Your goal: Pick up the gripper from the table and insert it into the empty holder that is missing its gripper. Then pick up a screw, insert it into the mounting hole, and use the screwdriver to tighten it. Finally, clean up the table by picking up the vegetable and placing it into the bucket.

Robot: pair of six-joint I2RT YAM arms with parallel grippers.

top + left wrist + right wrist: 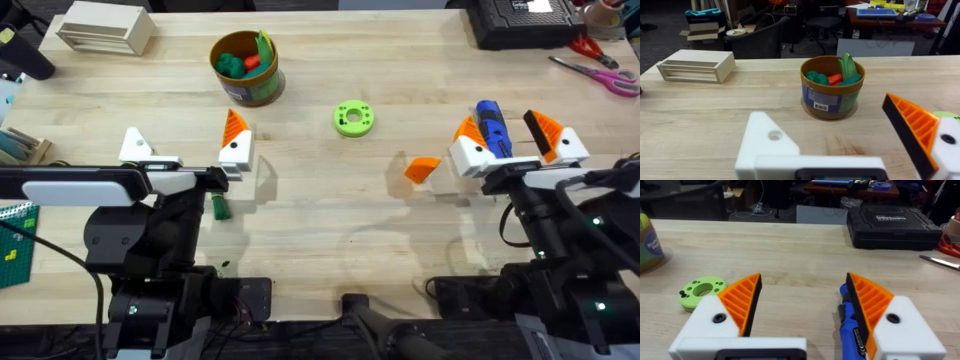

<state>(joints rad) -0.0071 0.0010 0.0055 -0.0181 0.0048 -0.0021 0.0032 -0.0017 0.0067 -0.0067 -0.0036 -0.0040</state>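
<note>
The orange ribbed gripper (422, 169) lies loose on the table, just left of my right gripper (507, 135). That one stands open, both fingers orange-tipped, with the blue screwdriver (490, 125) (848, 325) lying on the table beneath them. My left gripper (185, 143) (825, 125) is open. One of its fingers is the bare white holder (135, 145) (767, 142); the other carries an orange tip (912, 127). The dark green vegetable (218, 207) lies beside the left arm. The bucket (245, 67) (832, 87) holds toy vegetables. I cannot make out a screw.
A lime green disc (353, 118) (702, 291) with holes sits mid-table. A white slatted box (100, 28) stands far left, a black case (525, 20) (895, 227) far right, with scissors (595, 65) next to it.
</note>
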